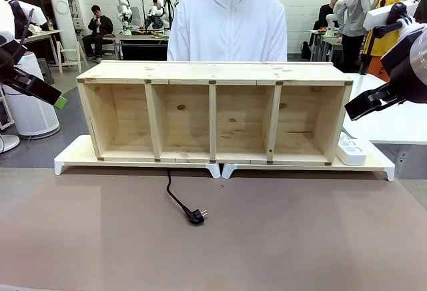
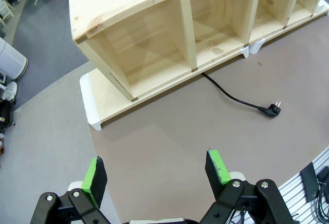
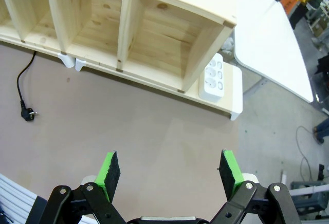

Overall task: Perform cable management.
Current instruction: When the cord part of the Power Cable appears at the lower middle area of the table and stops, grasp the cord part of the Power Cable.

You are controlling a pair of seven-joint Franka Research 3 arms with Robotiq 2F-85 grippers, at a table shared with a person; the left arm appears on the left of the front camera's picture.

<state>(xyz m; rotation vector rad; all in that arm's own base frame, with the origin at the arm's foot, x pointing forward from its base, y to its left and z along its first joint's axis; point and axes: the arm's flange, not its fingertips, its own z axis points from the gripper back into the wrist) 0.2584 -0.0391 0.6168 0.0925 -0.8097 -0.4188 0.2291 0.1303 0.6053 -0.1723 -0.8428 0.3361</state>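
— Cable (image 1: 175, 198), where is it?
— On the brown table (image 1: 300, 237), running from the shelf (image 1: 213, 114) foot toward six o'clock, plug (image 1: 195, 217) at its near end.
— And the grippers?
— Left gripper (image 2: 156, 172) and right gripper (image 3: 169, 168) both spread wide, empty.

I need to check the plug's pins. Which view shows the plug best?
The left wrist view: the plug is largest, both pins clear. The front view shows the plug smaller; the right wrist view, tiny near the edge.

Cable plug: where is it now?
Front view: the plug lies on the brown tabletop, just left of centre, in front of the wooden shelf; the cable runs back to the shelf.
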